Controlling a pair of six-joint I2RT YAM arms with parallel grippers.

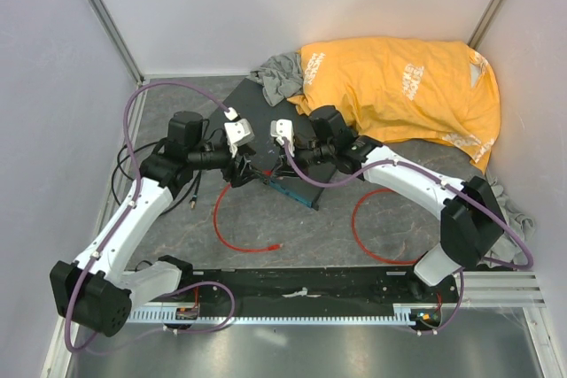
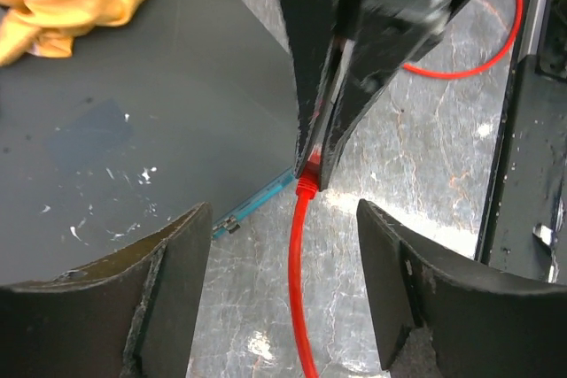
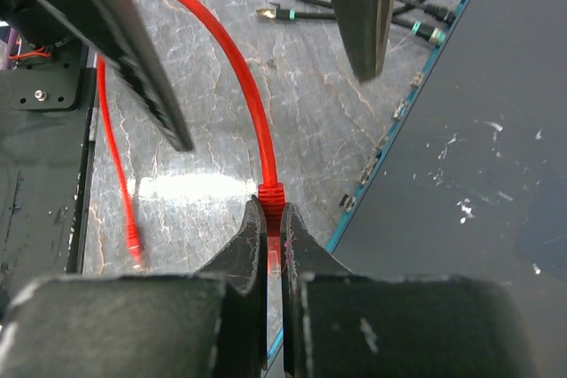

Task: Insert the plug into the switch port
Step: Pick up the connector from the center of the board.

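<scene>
My right gripper (image 3: 273, 212) is shut on the plug (image 3: 273, 194); only its red boot sticks out past the fingertips. From there the red cable (image 3: 232, 59) arcs away over the table. Just to the right lies the dark grey box (image 3: 478, 148), with the switch port row (image 3: 373, 164) along its blue-green edge (image 2: 257, 205); I cannot tell which socket is meant. The plug hangs beside that edge, outside any socket. My left gripper (image 2: 282, 212) is open, one finger on either side of the cable (image 2: 298, 289), not touching it. Both grippers meet at the box's front (image 1: 255, 170).
A yellow shirt (image 1: 399, 86) and a grey cloth (image 1: 279, 75) lie over the box's far side. Black cables with a plug (image 3: 270, 13) lie to the left. The red cable's other end (image 3: 133, 238) rests near the black rail (image 1: 310, 282). White walls close in the table.
</scene>
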